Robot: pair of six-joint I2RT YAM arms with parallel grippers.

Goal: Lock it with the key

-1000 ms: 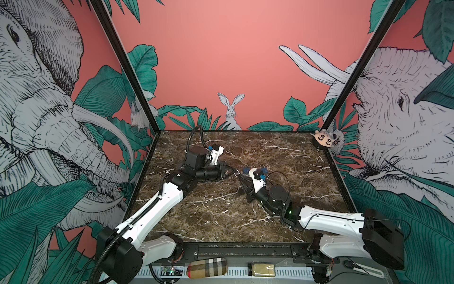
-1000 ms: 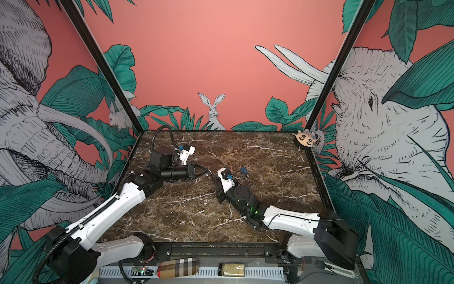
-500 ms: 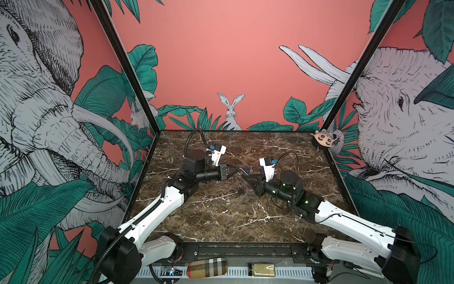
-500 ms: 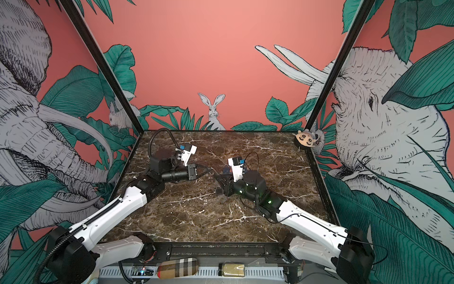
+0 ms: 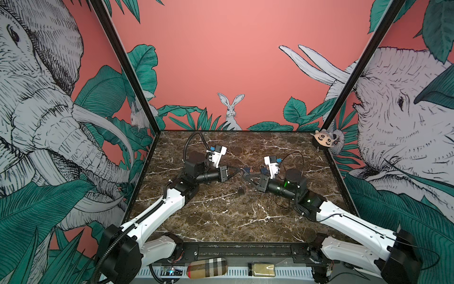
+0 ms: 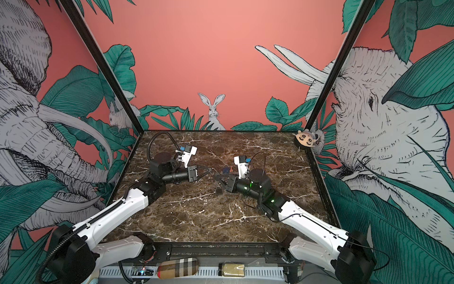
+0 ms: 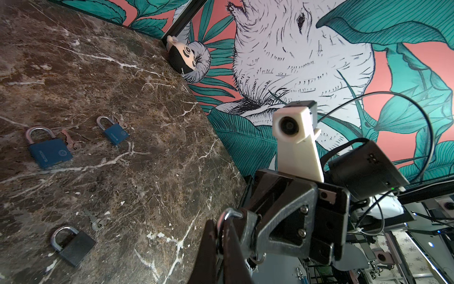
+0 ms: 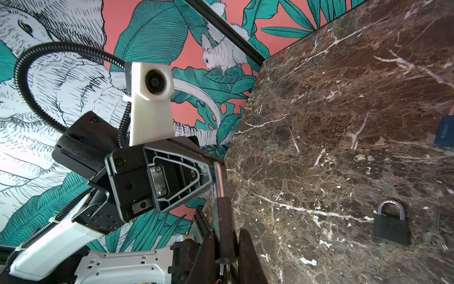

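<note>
The left claw and right claw point tip to tip near a black padlock.

Left arm, right arm reaching inward, raised; both jaws closed, tips meeting.

The right end effector, a second ago only a little lower near the black padlock on the desk, now hangs lifted just beyond that padlock. It is turned sideways to meet the left end effector, with the gripped padlock clear of the desk. Its arm no longer lies flat in front of the black padlock; the elbow stands raised to the padlock's right. The black padlock now lies uncovered.
</note>
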